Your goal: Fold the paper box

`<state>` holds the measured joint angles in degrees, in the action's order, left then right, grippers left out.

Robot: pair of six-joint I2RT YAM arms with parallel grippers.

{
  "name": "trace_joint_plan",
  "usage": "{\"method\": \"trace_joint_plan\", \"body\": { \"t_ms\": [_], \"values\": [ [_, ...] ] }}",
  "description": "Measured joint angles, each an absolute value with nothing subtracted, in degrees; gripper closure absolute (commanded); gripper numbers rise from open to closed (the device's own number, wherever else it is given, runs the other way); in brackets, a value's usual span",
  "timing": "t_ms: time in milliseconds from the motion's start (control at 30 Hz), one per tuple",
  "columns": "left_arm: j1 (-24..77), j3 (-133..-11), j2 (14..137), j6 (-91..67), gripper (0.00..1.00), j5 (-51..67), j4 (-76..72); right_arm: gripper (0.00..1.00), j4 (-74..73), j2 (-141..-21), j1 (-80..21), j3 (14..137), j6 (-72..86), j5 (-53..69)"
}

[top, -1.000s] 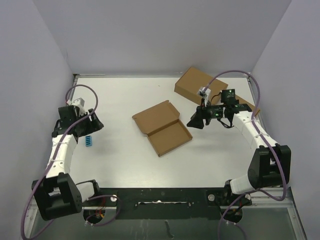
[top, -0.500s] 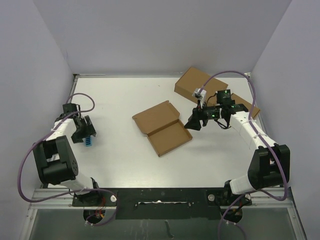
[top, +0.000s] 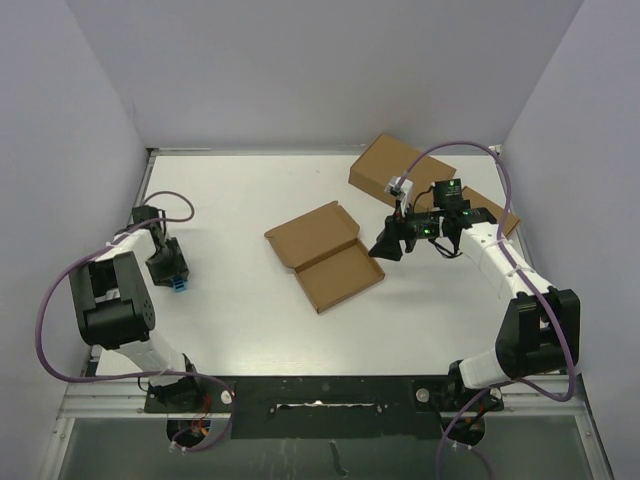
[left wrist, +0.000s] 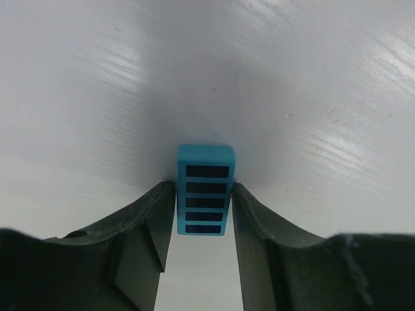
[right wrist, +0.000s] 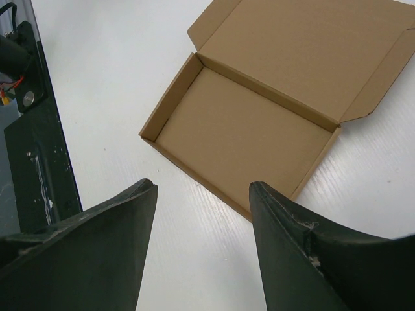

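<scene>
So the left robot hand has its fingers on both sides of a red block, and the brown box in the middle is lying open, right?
Not quite. The block is blue, not red. The left wrist view shows it between the fingers of the left gripper. The paper box in the middle does lie open.

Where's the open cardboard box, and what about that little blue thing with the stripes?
paper box [top: 340,276]: top external view, floor of its open tray.
blue block [left wrist: 205,194]: left wrist view, its striped face.
</scene>
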<state>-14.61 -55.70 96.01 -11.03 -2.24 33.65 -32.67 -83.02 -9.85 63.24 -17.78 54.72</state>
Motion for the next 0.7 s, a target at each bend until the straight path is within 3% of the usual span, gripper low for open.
{"method": "trace_joint_plan", "body": {
  "t_ms": [400,533,700],
  "values": [
    [-12.58,-56.29,96.31,-10.76,0.93,-0.86,34.61,0.4,-32.67,-83.02,-9.5,63.24,-17.76,54.81],
    [-8.16,-56.23,94.91,-10.92,0.99,2.57,35.16,0.4,-32.67,-83.02,-8.58,63.24,-17.74,55.48],
    [-1.15,-52.38,84.79,-12.93,1.0,10.17,32.49,0.4,-32.64,-83.02,-7.07,63.24,-17.54,56.84]
  ]
}}
